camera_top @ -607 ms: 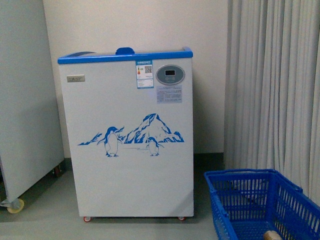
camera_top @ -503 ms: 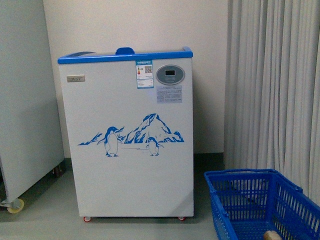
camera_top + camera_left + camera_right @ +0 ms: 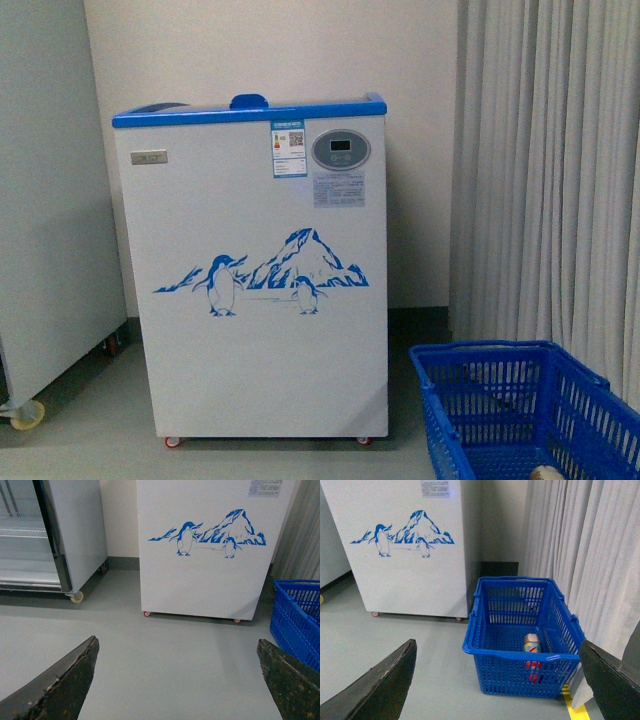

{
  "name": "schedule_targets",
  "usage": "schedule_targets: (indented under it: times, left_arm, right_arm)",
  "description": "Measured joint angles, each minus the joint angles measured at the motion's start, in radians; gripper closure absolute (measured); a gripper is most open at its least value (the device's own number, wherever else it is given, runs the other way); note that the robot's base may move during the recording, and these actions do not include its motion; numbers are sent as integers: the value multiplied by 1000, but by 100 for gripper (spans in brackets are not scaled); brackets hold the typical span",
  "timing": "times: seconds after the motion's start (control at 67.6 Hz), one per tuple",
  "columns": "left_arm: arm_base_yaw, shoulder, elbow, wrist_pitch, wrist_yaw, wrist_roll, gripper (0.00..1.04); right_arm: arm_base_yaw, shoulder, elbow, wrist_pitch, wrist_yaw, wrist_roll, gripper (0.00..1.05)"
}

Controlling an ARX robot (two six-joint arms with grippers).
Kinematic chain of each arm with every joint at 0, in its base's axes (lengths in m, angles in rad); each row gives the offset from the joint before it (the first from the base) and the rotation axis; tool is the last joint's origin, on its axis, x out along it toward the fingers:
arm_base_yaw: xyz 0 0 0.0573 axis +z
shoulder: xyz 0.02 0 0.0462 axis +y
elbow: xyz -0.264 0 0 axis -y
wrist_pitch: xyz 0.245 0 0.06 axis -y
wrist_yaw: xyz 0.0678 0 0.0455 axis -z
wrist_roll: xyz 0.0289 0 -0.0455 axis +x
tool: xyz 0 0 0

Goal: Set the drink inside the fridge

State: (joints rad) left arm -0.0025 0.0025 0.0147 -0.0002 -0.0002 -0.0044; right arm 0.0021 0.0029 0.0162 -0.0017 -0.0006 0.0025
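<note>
Drink (image 3: 532, 644) in basket (image 3: 516, 656), right claw (image 3: 497, 645) spread wide

Fridge (image 3: 260, 370) energy sticker (image 3: 290, 150): print too small for you to read.
Notice sticker (image 3: 338, 188): unreadable.
Nameplate (image 3: 149, 157): blurred.

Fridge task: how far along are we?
Done: nothing yet. The drink sits in the blue basket, right of the fridge. In hand: nothing; the left gripper and right gripper are open and empty. Left: grasp the drink, carry it over, put it in through the fridge's top.
</note>
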Motion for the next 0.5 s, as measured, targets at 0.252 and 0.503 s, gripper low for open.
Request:
schedule_targets:
  times: [0.252, 0.503]
  left_arm:
    - [0, 0, 0, 0, 0, 0, 8]
    - [0, 0, 0, 0, 0, 0, 8]
  right_arm:
    - [0, 0, 0, 0, 0, 0, 8]
    - [0, 0, 0, 0, 0, 0, 8]
